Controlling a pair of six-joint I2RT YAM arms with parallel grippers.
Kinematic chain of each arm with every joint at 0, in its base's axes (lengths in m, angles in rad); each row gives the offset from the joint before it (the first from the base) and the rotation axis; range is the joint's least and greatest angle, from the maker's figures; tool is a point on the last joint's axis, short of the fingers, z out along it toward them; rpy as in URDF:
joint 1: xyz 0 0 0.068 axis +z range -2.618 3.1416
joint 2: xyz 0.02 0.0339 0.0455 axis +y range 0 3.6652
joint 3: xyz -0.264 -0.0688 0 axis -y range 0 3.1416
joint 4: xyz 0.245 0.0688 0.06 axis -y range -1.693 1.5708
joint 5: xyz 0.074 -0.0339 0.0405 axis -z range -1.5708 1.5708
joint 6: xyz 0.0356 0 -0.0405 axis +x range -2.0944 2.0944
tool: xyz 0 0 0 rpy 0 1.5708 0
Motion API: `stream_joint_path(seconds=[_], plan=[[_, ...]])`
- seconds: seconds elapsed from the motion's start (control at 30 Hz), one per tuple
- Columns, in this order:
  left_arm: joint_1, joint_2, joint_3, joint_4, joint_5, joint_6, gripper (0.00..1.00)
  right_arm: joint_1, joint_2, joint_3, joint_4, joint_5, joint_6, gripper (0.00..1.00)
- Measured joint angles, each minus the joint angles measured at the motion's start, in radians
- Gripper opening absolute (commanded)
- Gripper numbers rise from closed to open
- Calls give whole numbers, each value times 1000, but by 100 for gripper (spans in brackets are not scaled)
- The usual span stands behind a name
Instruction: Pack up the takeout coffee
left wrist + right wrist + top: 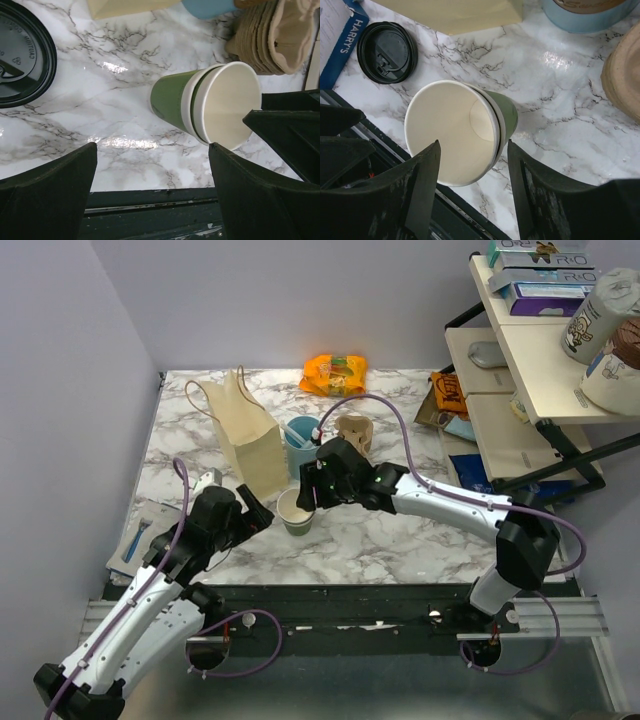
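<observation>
Upright and lidless near the middle of the white marbled table [400,530]: a small green-printed paper cup [172,100], cream inside, seemingly empty, just near and right of the tall tan paper bag [250,440]. Off and lying flat to the cup's left, apart from it: the round black plastic lid [387,51].

Probably very light, thin-walled, easy to dent or tip over. Stiffest at the rolled rim and the base. Best taken gently across the wall just under the rim, never squeezed mid-body. For the lid, thin, slick and flat on marble, better to pinch at the edge.

Spread wide and empty, the left gripper [152,150], held above the table to the cup's near-left side. Parted moderately and empty, the right gripper [474,145], poised over the cup's mouth with a finger to either side of the rim; contact not discernible.

By count: one lid, one bag, one light-blue cup [298,443] just beyond, one stack of brown pulp trays [353,430]. Green cup with a doubled rim, so perhaps two nested; hard to say.
</observation>
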State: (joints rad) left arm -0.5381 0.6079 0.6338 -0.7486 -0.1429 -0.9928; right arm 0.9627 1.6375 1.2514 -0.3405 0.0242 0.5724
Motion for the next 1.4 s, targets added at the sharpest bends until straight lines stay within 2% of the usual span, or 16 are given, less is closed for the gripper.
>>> stream_joint_path(seconds=[0.17, 0.2, 0.37, 0.57, 0.8, 0.9, 1.1, 1.4], plan=[[0, -14, 0, -24, -22, -6, 99, 0, 13, 20, -15, 0, 11, 54], [0, -18, 0, -29, -26, -8, 99, 0, 14, 23, -16, 0, 13, 49], [0, -36, 0, -48, -34, -14, 99, 0, 26, 24, -22, 0, 26, 45], [0, -36, 0, -56, -41, -18, 99, 1, 39, 27, -40, 1, 43, 26], [0, -35, -5, -55, -42, -22, 99, 17, 38, 40, -69, 33, 57, 16], [0, -35, -18, -50, -42, -27, 99, 18, 32, 40, -80, 39, 64, 9], [0, -34, -38, -30, -33, -43, 99, 18, -42, 17, -91, 51, 100, 6], [0, 8, -107, 118, 111, -49, 99, 18, -114, -14, -127, 50, 128, 1]])
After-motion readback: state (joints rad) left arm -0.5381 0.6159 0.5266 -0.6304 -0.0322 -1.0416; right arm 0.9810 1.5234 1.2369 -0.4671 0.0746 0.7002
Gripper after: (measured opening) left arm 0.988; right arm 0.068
